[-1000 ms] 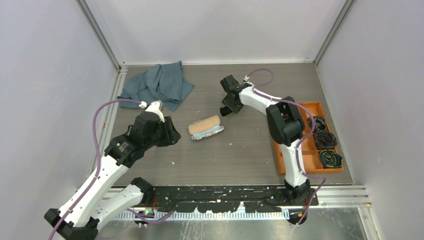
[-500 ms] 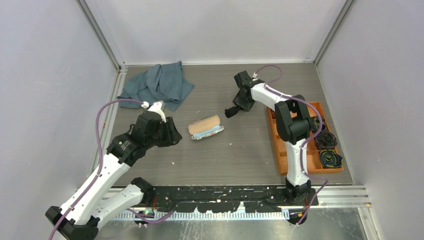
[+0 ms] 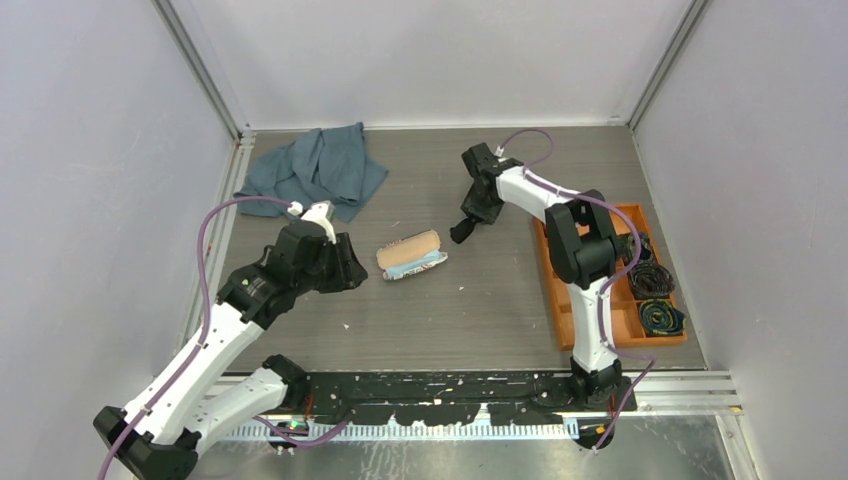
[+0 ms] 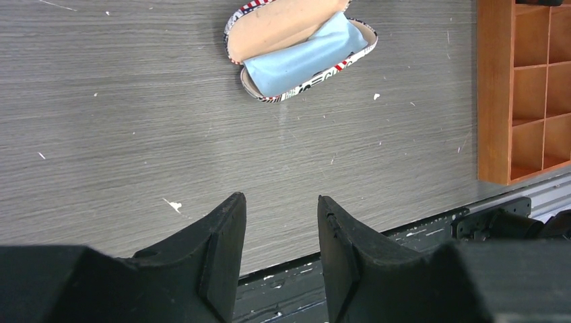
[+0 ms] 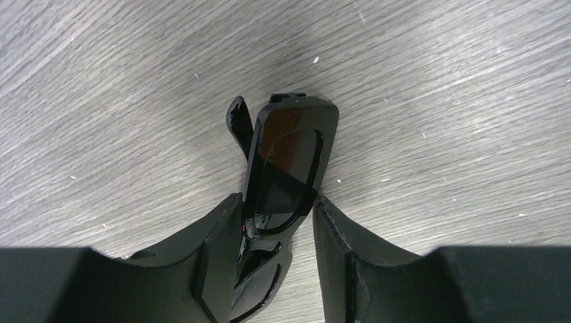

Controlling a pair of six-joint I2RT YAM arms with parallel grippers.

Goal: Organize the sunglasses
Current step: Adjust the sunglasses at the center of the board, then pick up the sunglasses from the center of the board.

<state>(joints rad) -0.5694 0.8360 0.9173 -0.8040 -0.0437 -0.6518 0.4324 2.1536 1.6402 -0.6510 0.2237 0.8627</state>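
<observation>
The right fingers (image 5: 217, 259) clamp the glossy black dark-lensed sunglasses (image 5: 291, 158), near the open patterned oval case (image 3: 410, 256) on its left — carry level, lower lengthwise inside; left fingers (image 4: 222, 242) half open, empty.

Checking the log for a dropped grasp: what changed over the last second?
The right gripper, shut on the sunglasses throughout, carried them slightly right, its elbow swinging toward the orange tray. Nothing was let go. The open left gripper, the patterned case, the blue cloth and the tray stayed put.
</observation>
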